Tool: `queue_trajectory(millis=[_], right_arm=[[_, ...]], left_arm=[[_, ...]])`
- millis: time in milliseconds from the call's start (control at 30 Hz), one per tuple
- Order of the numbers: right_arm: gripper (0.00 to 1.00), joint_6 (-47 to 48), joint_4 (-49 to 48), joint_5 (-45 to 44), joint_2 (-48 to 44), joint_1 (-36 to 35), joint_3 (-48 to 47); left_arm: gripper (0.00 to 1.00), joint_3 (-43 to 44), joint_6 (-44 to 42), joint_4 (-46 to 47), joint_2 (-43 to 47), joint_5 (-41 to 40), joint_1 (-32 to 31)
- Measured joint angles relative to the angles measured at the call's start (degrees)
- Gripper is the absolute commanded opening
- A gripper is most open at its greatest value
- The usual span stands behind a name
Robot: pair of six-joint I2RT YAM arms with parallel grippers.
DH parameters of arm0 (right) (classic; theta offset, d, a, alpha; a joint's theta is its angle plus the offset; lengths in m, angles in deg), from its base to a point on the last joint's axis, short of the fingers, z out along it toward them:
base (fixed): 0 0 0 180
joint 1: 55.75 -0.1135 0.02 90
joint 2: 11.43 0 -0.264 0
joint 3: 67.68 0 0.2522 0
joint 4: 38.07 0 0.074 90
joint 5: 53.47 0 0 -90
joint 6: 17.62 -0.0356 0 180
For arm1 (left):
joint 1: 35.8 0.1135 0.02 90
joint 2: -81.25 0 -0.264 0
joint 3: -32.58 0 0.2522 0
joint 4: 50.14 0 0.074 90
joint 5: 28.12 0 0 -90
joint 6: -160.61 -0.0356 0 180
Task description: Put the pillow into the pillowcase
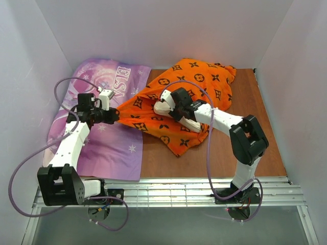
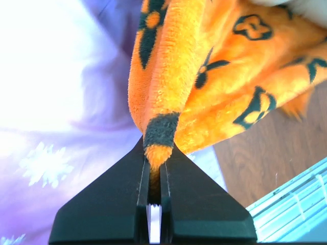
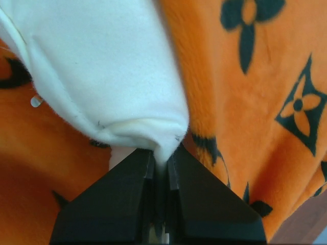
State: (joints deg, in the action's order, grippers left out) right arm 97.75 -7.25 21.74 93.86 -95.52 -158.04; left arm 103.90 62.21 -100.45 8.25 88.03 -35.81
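Observation:
The orange pillowcase (image 1: 199, 87) with black motifs lies across the middle and back of the table. My left gripper (image 1: 115, 116) is shut on its left corner, pulling the cloth out to a point; the left wrist view shows the pillowcase (image 2: 204, 76) hem pinched between the jaws of that gripper (image 2: 156, 155). The cream-white pillow (image 1: 164, 106) shows as a long stretch lying amid the orange cloth. My right gripper (image 1: 173, 108) is shut on that stretch; in the right wrist view white pillow (image 3: 102, 71) fabric is nipped between the jaws of the gripper (image 3: 161, 158).
A purple "ELSA" print cloth (image 1: 110, 148) covers the left of the wooden table (image 1: 255, 148). White walls close in on three sides. A metal grille (image 1: 179, 191) runs along the near edge by the arm bases.

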Motion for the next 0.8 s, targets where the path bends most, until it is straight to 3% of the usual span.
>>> queue_trajectory(millis=[100, 233, 267, 300, 400, 500, 633, 800], right_arm=[[0.01, -2.40, 2.71, 5.27, -2.91, 1.77, -1.05], [0.01, -5.38, 6.71, 12.52, -4.70, 3.48, -4.33], [0.01, -5.97, 7.50, 14.32, -4.87, 3.80, -5.14], [0.01, -6.56, 8.17, 16.13, -5.11, 3.96, -5.77], [0.01, -8.39, 9.99, 20.57, -5.70, 4.31, -6.95], [0.01, -10.45, 10.47, 24.04, -5.84, 4.63, -7.56], [0.01, -13.25, 11.10, 27.65, -5.84, 5.07, -7.69], [0.01, -16.37, 12.63, 31.78, -5.84, 6.54, -9.75]], left_arm=[[0.00, -0.42, -2.82, -2.25, 0.70, 1.64, 3.58], [0.02, -0.94, -5.09, -2.23, -8.79, 0.81, 4.09], [0.06, -0.94, -5.81, -2.27, -11.43, 0.46, 4.13], [0.21, -0.94, -7.13, -2.49, -13.57, 0.59, 4.22], [0.45, -0.90, -13.40, -4.68, -15.04, 3.65, 4.48], [0.65, -0.37, -19.82, -6.27, -10.56, 9.35, 4.79], [0.67, -1.68, -24.74, -0.11, 3.19, 16.33, 1.92], [0.67, -11.52, -26.10, 17.81, 12.41, 18.03, -14.53]])
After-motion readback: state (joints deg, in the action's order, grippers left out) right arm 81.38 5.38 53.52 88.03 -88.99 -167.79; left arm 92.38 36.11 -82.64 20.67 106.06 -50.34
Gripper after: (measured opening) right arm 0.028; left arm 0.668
